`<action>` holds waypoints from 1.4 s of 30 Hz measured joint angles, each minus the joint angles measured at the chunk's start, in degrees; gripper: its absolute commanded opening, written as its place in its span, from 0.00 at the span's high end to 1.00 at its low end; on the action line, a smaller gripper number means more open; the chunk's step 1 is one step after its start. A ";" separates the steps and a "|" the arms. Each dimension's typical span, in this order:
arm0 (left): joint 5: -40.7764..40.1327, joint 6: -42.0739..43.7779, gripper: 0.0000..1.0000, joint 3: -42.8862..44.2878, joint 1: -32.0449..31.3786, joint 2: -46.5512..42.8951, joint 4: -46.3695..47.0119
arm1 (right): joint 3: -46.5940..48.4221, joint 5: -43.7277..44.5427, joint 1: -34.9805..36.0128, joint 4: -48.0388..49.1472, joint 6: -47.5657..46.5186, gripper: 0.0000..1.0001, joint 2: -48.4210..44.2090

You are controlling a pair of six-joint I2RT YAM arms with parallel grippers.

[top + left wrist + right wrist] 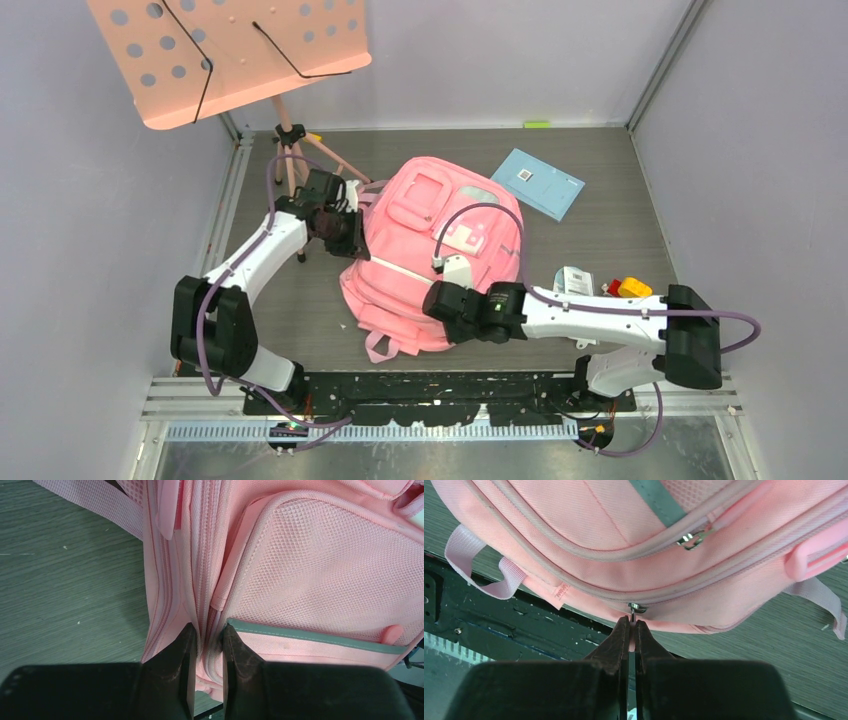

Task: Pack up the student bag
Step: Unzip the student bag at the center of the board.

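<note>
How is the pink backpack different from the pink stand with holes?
The student bag is soft fabric lying on the table; the music stand is a flat holed plate up on a tripod. The left gripper and right gripper pinch the bag; neither holds the stand. Both are pink.

This is a robotics lab test cell rather than any lived-in room: plain lilac-grey panel walls [760, 120] box in a grey wood-grain bench [600, 240] on three sides, with bare aluminium posts [660, 60] in the far corners. Two white-and-black arms, the left arm [250, 260] and the right arm [600, 315], are bolted to a black mounting plate [440, 385] and a ribbed metal rail [400, 430] at the near edge, trailing purple cables [480, 215]. The only furnishings are staged props: a salmon perforated music stand [230, 55], a pink backpack [430, 250], a blue booklet [538, 182], a small white package and a red-and-yellow object.
</note>
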 measured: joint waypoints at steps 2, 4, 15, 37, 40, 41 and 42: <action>-0.04 0.00 1.00 -0.02 0.00 -0.37 0.04 | 0.22 0.50 0.81 0.87 0.31 1.00 1.11; -0.50 0.07 1.00 -0.09 0.07 -0.55 0.09 | 1.09 1.09 1.55 1.42 0.39 0.99 3.43; -0.61 0.13 1.00 -0.20 0.24 -0.70 0.17 | 7.58 3.04 5.25 10.91 0.70 0.99 11.34; -0.83 0.15 1.00 -0.22 0.26 -0.70 0.07 | 26.01 6.40 2.36 22.03 -3.78 1.00 34.77; -0.85 0.15 1.00 -0.22 0.26 -0.70 0.09 | 27.15 6.49 1.62 24.48 -5.90 1.00 36.57; -0.87 0.17 1.00 -0.22 0.26 -0.70 0.13 | 27.45 6.43 1.44 24.70 -6.38 1.00 36.94; -1.01 0.20 1.00 -0.22 0.28 -0.70 0.28 | 27.71 6.43 1.11 25.27 -7.04 1.00 37.29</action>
